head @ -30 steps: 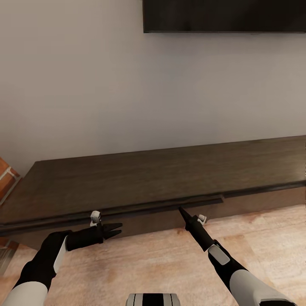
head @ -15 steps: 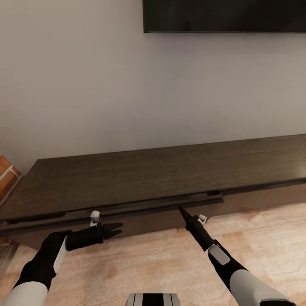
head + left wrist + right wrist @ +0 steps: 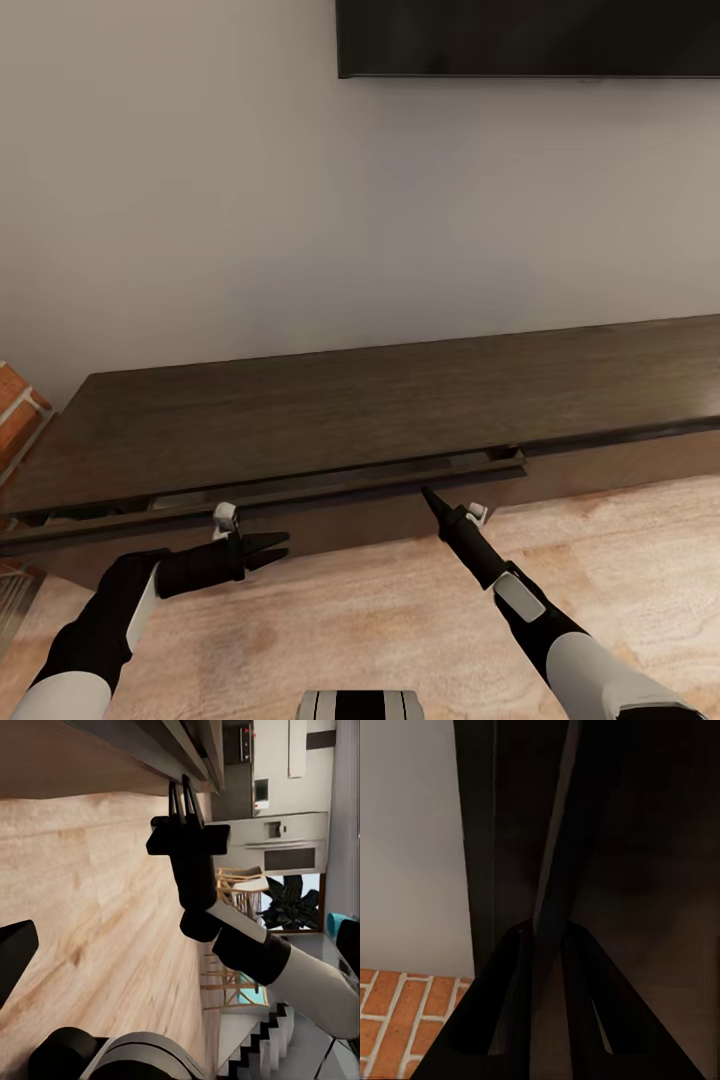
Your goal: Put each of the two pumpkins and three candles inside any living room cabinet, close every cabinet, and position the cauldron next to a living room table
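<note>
The long, low dark-brown cabinet [image 3: 380,410] runs along the wall. Its left front panel [image 3: 330,487] stands pulled out a little, with a narrow gap behind its top edge. My right gripper [image 3: 428,495] is shut on that panel's edge. In the right wrist view the two black fingers [image 3: 502,990] sit on either side of the thin panel edge [image 3: 559,855]. The left wrist view shows the right gripper [image 3: 185,791] pinching under the cabinet top. My left gripper [image 3: 280,547] hovers open and empty over the floor, just in front of the panel. Pumpkins, candles, cauldron and table are out of view.
A dark wall-mounted screen [image 3: 530,38] hangs above the cabinet. A brick surface [image 3: 15,410] borders the cabinet's left end. Light wooden floor [image 3: 380,620] lies under both arms. The left wrist view looks past the right arm to a fridge [image 3: 277,844] and chairs far off.
The cabinet's front panel has come further out with my right gripper on it, widening the gap behind its top edge. Both arms sit almost unchanged in the view.
</note>
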Robot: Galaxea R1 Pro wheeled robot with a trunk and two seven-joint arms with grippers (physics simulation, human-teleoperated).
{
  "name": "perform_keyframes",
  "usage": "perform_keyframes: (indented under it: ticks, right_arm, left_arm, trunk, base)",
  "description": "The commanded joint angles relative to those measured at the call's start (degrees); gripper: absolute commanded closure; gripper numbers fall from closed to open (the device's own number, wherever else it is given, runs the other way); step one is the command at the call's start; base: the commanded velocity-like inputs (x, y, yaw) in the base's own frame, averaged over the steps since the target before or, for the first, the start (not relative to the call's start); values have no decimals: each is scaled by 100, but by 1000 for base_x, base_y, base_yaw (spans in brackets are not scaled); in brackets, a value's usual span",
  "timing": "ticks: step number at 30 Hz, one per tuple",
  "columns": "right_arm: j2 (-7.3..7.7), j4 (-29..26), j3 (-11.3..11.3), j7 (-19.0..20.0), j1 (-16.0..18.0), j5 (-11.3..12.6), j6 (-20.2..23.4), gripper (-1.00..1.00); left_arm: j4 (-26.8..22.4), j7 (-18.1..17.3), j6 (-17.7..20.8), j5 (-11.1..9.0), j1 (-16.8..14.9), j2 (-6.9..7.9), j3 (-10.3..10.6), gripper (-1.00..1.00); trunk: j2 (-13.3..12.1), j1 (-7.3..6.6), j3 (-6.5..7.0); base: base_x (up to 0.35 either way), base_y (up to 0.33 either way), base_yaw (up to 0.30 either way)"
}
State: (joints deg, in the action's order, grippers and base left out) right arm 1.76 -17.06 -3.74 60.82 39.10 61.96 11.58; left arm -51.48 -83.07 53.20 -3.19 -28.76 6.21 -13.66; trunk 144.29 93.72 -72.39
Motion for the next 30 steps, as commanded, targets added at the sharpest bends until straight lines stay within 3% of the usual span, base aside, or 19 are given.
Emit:
perform_keyframes:
  ticks: [1, 6, 22, 23, 30]
  right_arm:
    - [24, 37, -5, -9, 2, 85, 33, 100]
    - [42, -16, -101, -49, 2, 88, 13, 100]
    - [43, -35, 14, -88, 2, 86, 14, 100]
    - [43, 152, 280, -88, 2, 85, 15, 100]
    - [43, 150, 278, -92, 2, 86, 11, 100]
  left_arm:
    - [-3, -50, 61, -1, 0, -5, 1, -100]
    - [-3, -126, 59, 1, 3, -14, 3, -100]
    - [-3, -131, 59, 2, 2, -15, 4, -100]
    - [-3, -131, 59, 3, 3, -15, 4, -100]
    - [-3, -131, 59, 3, 2, -15, 4, -100]
  trunk:
    - [1, 0, -5]
    - [1, 0, -5]
    - [1, 0, -5]
    - [1, 0, -5]
    - [1, 0, -5]
  base:
    - [0, 0, 0]
    - [-53, 0, 0]
    - [-103, 0, 0]
    - [-90, 0, 0]
    - [-116, 0, 0]
